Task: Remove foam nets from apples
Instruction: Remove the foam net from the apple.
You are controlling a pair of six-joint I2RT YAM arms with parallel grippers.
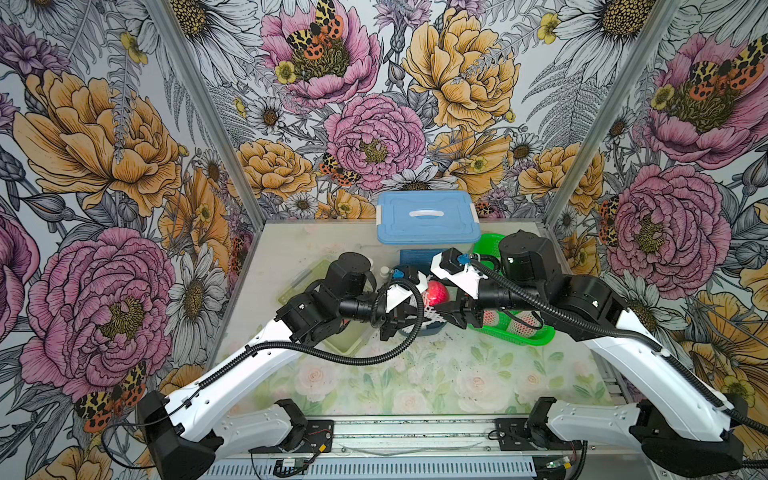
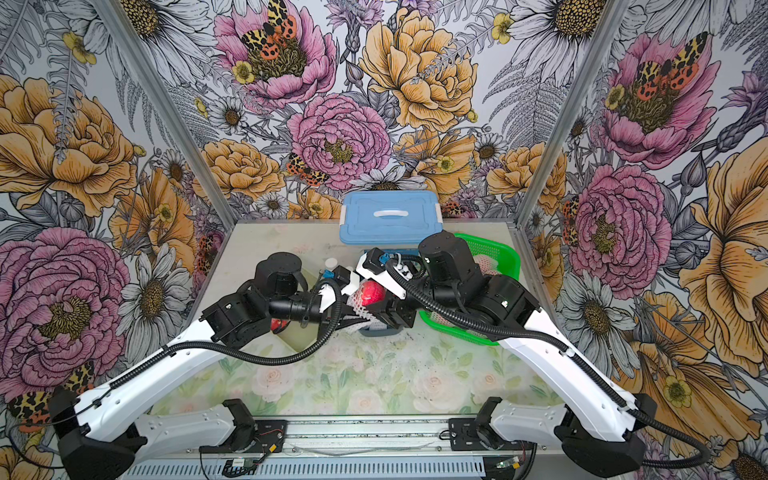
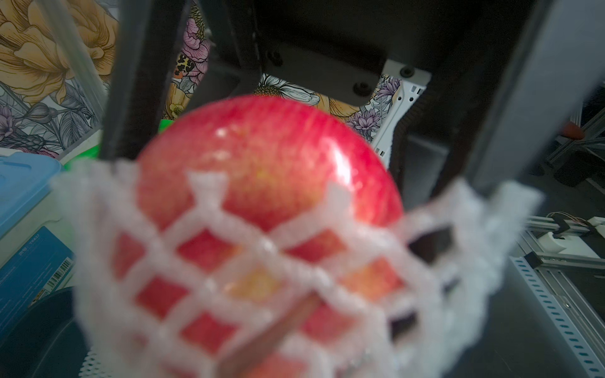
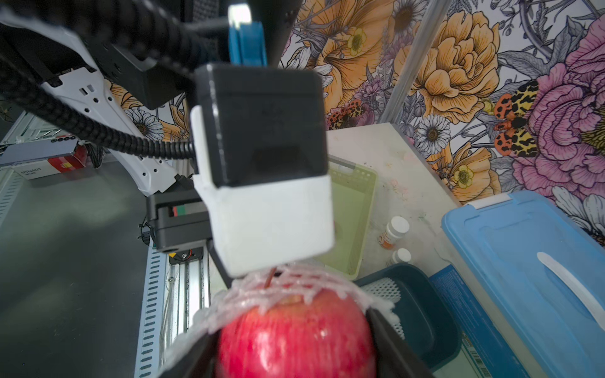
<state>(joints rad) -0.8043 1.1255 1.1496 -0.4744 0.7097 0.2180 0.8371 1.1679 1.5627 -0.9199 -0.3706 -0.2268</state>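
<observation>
Mid-peel: clamping apple [image 1: 435,292] in right gripper [image 4: 291,340] near dark tub [image 4: 432,320], pinching foam net [image 3: 262,245], half off, in closed left gripper [image 1: 405,322]. Yet to strip – netted apples [image 1: 525,323] in green basket [image 1: 540,337].

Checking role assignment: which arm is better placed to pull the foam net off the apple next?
Left. The left tool is shut on the foam net bunched at the stem end, so drawing back should strip it. The right tool grips the apple by its bare half, anchoring it.
</observation>
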